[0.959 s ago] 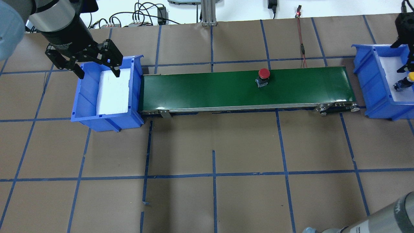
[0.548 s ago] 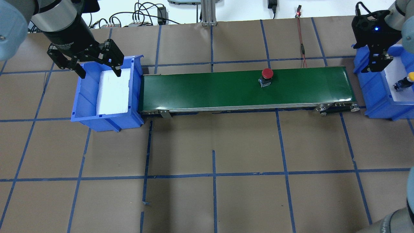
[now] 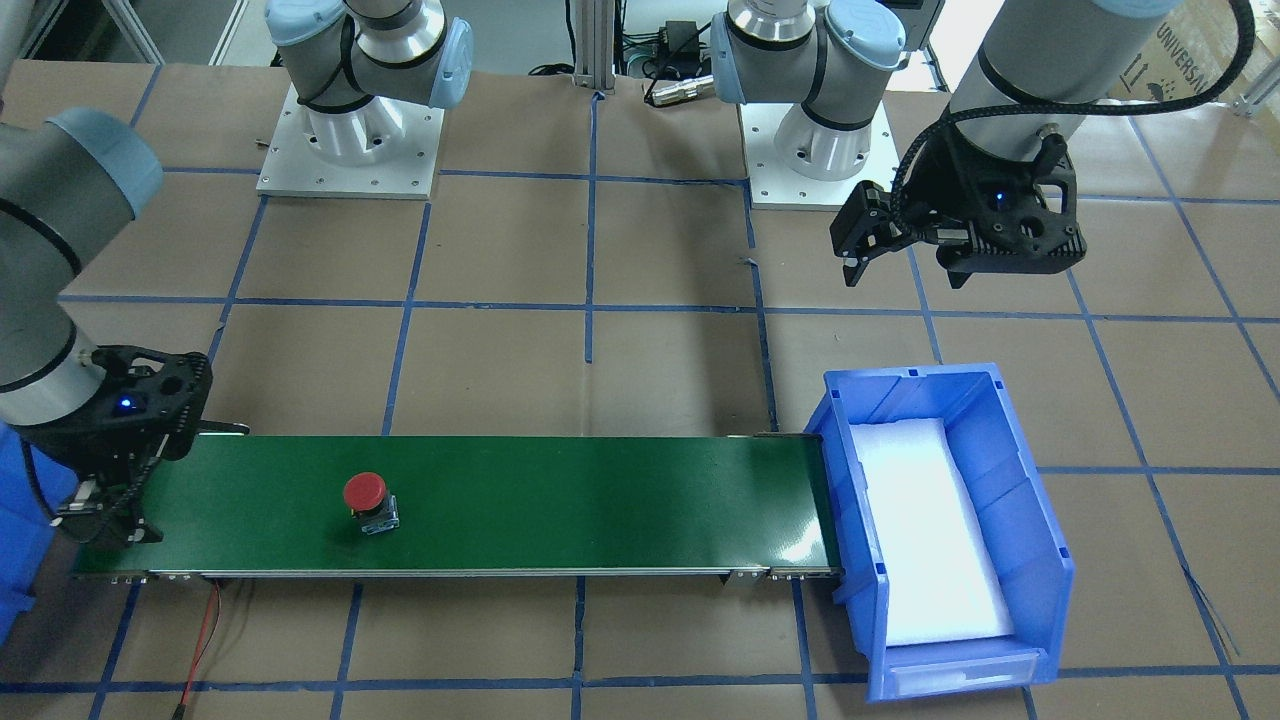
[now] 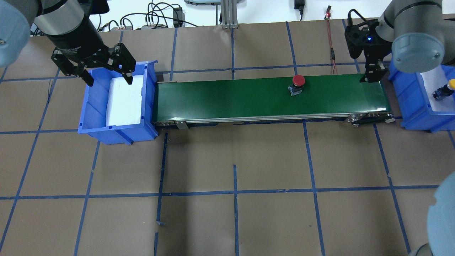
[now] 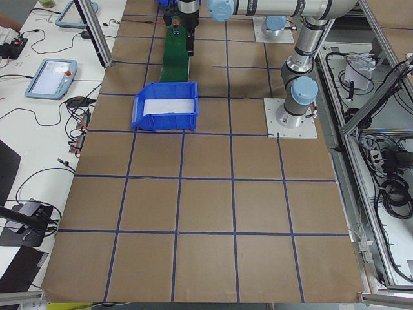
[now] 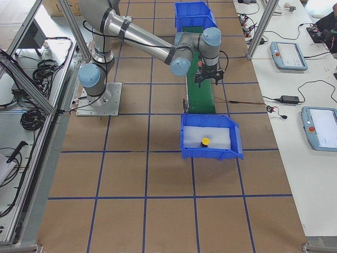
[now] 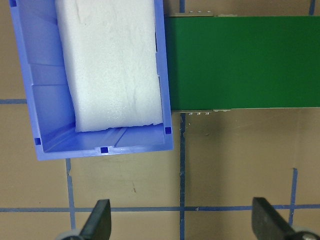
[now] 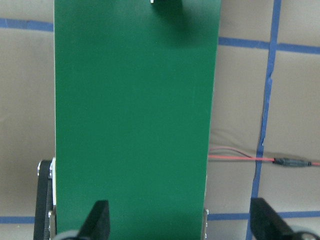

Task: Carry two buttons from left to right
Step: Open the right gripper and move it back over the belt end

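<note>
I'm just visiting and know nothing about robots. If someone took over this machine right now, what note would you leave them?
Left gripper: open, empty, raised near the left bin, which holds only white foam.
Right gripper: open, empty, over the green belt's right end.
Done: yellow button is in the right bin.
Left: red button stands on the belt, right of its middle, not yet in the right bin.

Brown table (image 4: 234, 220): conveyor (image 4: 231, 99), two blue bins (image 4: 95, 106), perhaps a wire (image 4: 332, 53).

Only "UNIVERSAL" is legible, printed on a cardboard box (image 3: 1180, 42).
</note>
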`<action>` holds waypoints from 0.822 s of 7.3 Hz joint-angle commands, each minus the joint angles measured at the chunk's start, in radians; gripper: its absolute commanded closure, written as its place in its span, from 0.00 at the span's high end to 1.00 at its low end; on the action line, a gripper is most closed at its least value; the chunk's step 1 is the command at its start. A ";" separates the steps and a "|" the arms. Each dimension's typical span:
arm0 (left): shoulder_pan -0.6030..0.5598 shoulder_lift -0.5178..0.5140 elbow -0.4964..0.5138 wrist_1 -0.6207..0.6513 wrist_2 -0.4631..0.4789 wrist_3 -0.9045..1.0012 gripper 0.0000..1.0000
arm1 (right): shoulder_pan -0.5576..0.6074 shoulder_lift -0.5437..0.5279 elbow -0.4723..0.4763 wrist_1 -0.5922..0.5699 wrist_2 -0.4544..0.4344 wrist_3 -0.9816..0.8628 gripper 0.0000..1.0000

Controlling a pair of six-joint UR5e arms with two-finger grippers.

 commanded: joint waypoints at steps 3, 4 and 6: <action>0.000 0.009 -0.002 -0.012 0.003 -0.001 1.00 | 0.057 0.021 0.020 -0.021 -0.012 -0.003 0.99; 0.000 0.007 -0.002 -0.011 0.003 -0.001 1.00 | 0.057 0.024 0.023 -0.022 -0.012 -0.002 0.99; 0.000 -0.009 0.003 0.007 -0.003 -0.001 1.00 | 0.057 0.035 0.067 -0.091 -0.011 0.004 0.99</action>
